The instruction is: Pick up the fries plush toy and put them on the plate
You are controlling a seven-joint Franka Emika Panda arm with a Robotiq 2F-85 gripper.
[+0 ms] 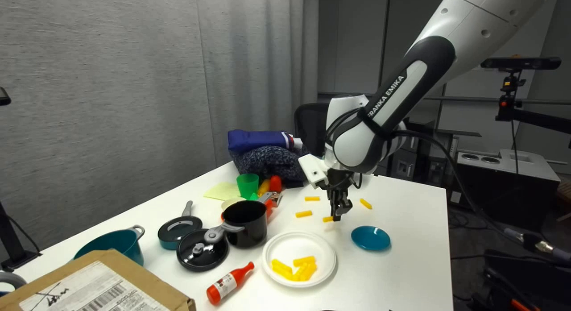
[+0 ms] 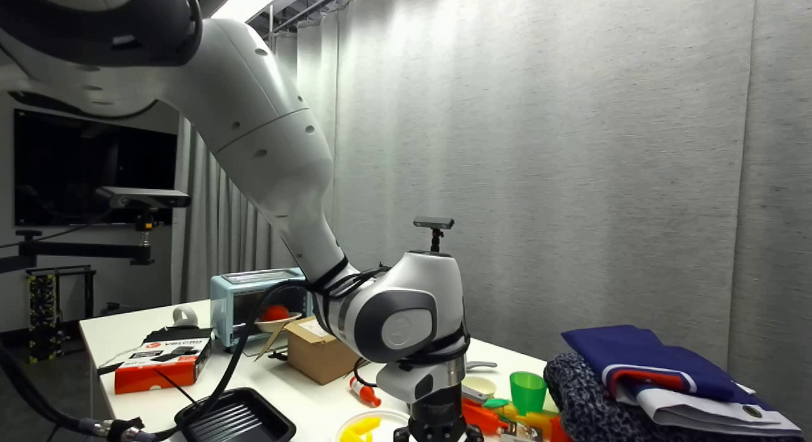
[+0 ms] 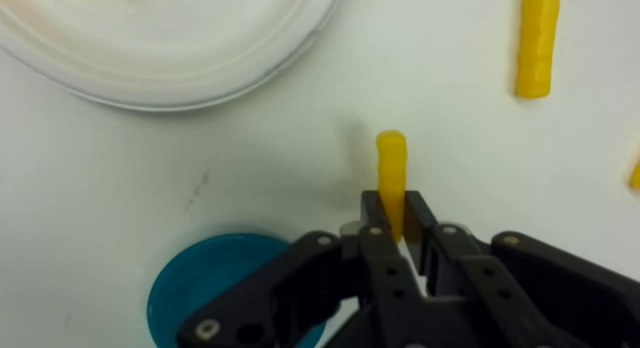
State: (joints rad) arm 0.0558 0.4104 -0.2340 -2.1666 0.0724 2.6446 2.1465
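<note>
Clamped toward one end of a yellow fry (image 3: 392, 163), the fingers (image 3: 420, 219) probably leave its length free for laying beside the fries (image 1: 304, 261) on the white plate (image 1: 299, 243). It hangs between plate and the surface's (image 1: 415, 248) far edge in an exterior view, seemingly lifted clear: slim, blunt-ended, faintly rippled.

Fries plush toy (image 3: 392, 161), coloured yellow; plate (image 1: 290, 248), finished in white; dish (image 1: 371, 238), coloured teal-blue; gripper (image 3: 391, 208), finished in black; cup (image 1: 247, 186), coloured green; bottle (image 1: 229, 282), coloured red and banded in white; fabric bundle (image 2: 583, 397), speckled dark and pale; curtain (image 2: 539, 144), streaked in grey
</note>
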